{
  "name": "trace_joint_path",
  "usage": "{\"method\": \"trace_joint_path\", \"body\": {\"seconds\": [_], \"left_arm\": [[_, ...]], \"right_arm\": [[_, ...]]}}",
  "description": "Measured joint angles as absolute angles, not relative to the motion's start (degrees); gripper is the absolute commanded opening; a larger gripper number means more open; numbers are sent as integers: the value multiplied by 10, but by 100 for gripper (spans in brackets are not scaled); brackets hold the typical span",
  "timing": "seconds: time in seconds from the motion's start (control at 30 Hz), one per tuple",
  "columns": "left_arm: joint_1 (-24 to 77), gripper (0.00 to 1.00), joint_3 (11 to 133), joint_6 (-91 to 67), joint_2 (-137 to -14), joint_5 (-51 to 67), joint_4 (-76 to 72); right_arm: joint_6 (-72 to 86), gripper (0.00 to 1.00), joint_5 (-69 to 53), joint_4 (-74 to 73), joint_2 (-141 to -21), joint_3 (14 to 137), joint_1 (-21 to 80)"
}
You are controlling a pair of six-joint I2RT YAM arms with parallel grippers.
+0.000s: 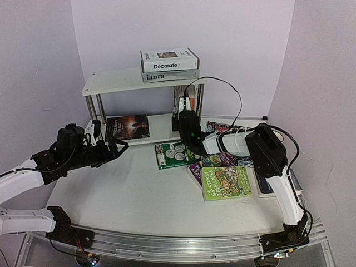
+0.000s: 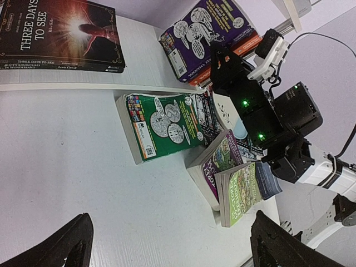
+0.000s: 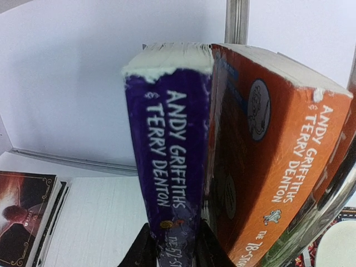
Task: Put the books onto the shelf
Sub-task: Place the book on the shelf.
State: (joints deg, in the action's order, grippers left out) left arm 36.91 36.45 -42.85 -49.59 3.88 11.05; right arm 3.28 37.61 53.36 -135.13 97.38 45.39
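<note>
The right wrist view showed the right claw (image 3: 179, 253) clamped on the purple book (image 3: 169, 161), which stood upright beside an orange book (image 3: 267, 156) on the lower tier of the shelf (image 1: 117, 82). Overhead, the left claw (image 1: 114, 149) hung released.

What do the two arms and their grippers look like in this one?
Both the left arm and right arm have white links with black joints. The left gripper and right gripper are black. Thin black cables loop off the right wrist, whose housing shows green lights.

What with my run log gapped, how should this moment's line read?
right end effector gripping purple book beside orange book on shelf | left end effector open, empty
</note>
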Motion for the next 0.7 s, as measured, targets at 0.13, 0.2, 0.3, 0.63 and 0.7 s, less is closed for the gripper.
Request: {"method": "trace_joint_path", "body": {"seconds": [0.13, 0.2, 0.3, 0.63, 0.7], "left_arm": [[369, 100, 364, -429, -494, 39, 110], [369, 100, 364, -429, -494, 39, 110], [369, 100, 364, -429, -492, 40, 110], [369, 100, 364, -432, -491, 44, 110], [369, 100, 364, -433, -491, 45, 110]], "right_arm": [[36, 34, 377, 533, -1351, 974, 453], [38, 37, 376, 533, -1351, 973, 453], [44, 39, 371, 535, -1347, 959, 453], [68, 44, 362, 536, -1326, 907, 455], [72, 46, 362, 536, -1317, 896, 458]]}}
